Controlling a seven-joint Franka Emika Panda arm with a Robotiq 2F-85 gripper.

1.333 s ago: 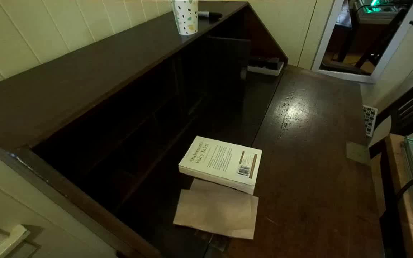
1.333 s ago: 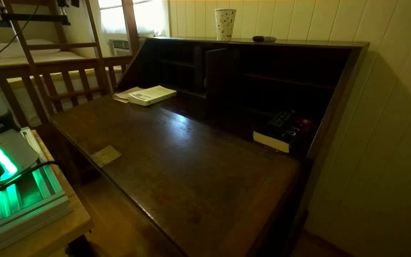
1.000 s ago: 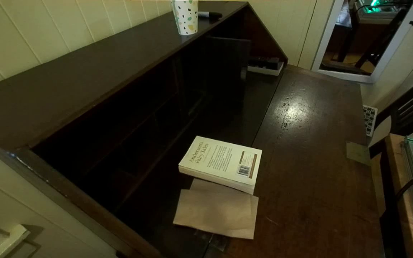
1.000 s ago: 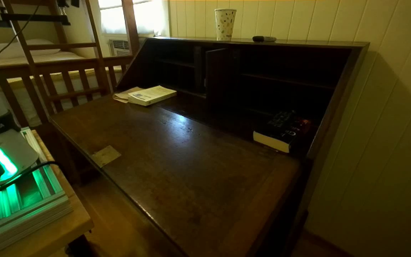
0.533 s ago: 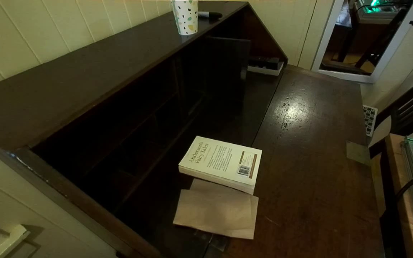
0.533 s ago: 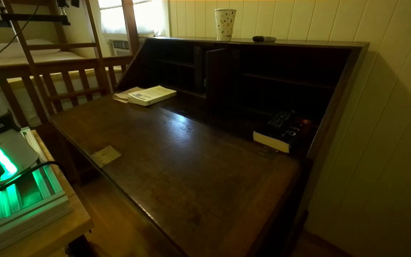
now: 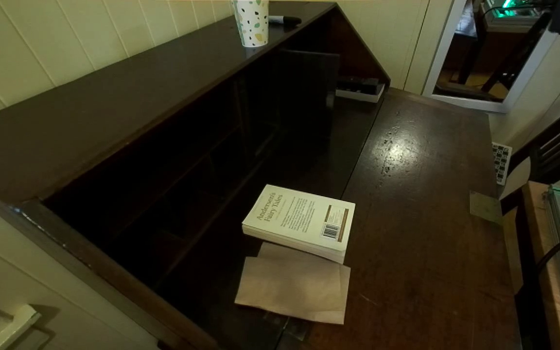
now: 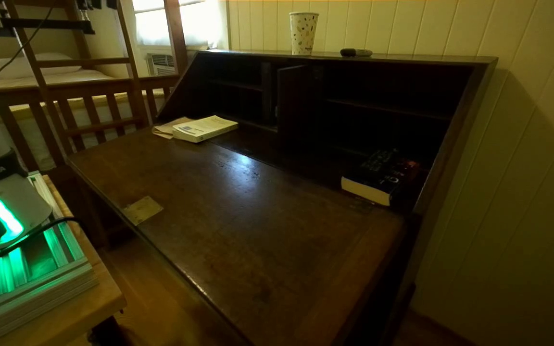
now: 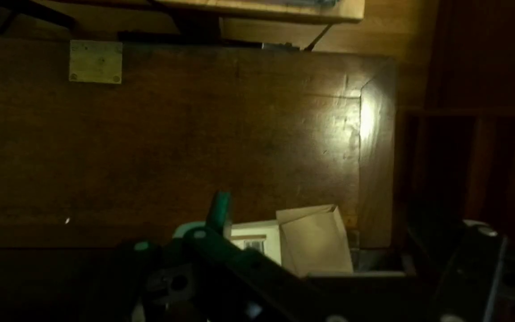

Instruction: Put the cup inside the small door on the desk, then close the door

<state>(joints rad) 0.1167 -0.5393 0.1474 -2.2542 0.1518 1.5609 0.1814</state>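
Observation:
The speckled white cup stands upright on the top ledge of the desk in both exterior views [image 7: 252,24] [image 8: 303,33]. The small door [image 7: 309,92] stands swung open, sticking out from the cubbies; it also shows in an exterior view [image 8: 290,101]. The desk [image 7: 426,243] also shows in an exterior view [image 8: 258,230] and in the wrist view [image 9: 195,134]. My gripper [image 9: 322,210] is open and empty in the wrist view, its fingers wide apart, high above the desk and away from the cup. Cup and door are out of the wrist view.
A white book [image 7: 299,223] and a brown paper envelope [image 7: 294,289] lie on the desk before the cubbies. A thick black book [image 8: 380,178] lies at the cubbies' other end. A dark marker [image 8: 356,52] lies on the top ledge near the cup.
A dark part, apparently of my arm, has come further into the top right corner of an exterior view and the top left of the other view. Cup, door and books have not moved.

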